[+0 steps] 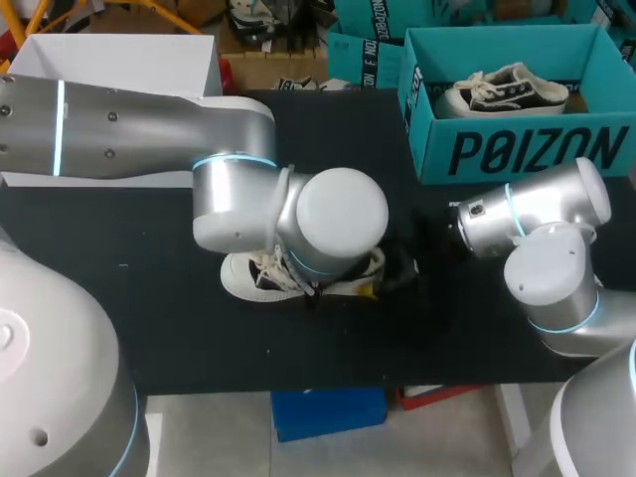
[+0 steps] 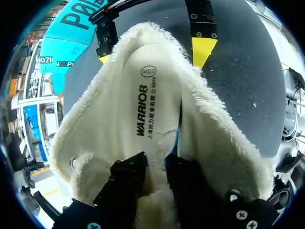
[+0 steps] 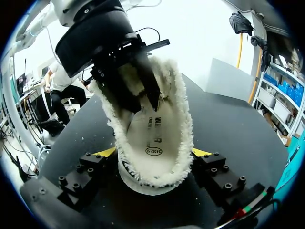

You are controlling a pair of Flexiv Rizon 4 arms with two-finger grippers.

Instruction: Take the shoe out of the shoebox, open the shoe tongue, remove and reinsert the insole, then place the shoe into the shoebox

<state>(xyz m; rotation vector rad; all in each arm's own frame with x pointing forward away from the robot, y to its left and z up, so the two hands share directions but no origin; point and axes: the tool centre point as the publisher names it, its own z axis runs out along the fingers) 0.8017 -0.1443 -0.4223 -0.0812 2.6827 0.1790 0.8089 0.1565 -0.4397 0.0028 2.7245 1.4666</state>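
- At the middle of the black bench [image 1: 149, 308] lies a white shoe [image 1: 241, 276] with a thick, cream fleece lining. Its toe points left and its heel right, and in the head view most of it is hidden under the wrist of the left arm [image 1: 129, 124].
- The left end effector [image 2: 156, 161] reaches down into the mouth of the shoe. Its two black fingers [image 2: 126, 179] stand almost together — only a thin gap between them — and pinch the insole [image 2: 148, 95]. A blue sliver of the insole's edge runs up to that gap. Their tips are in view inside the shoe.
- The insole lies along the inside of the shoe, printed side up, with an oval mark toward the heel end. Whether it is lifted off the sole I cannot tell.
- The right arm [image 1: 542, 214] comes in from the right, and the right end effector [image 3: 153, 153] straddles the heel end of the shoe. Its fingers are spread wide, with one yellow tip pressed against the fleece collar on each side, so it grips the shoe from two sides.
- The two end effectors face each other across the shoe, close together but not touching.
- Far right on the bench stands the teal shoebox [image 1: 517, 154], its top open, well apart from the held shoe — a second shoe [image 1: 507, 91], dark and white, lies inside it.
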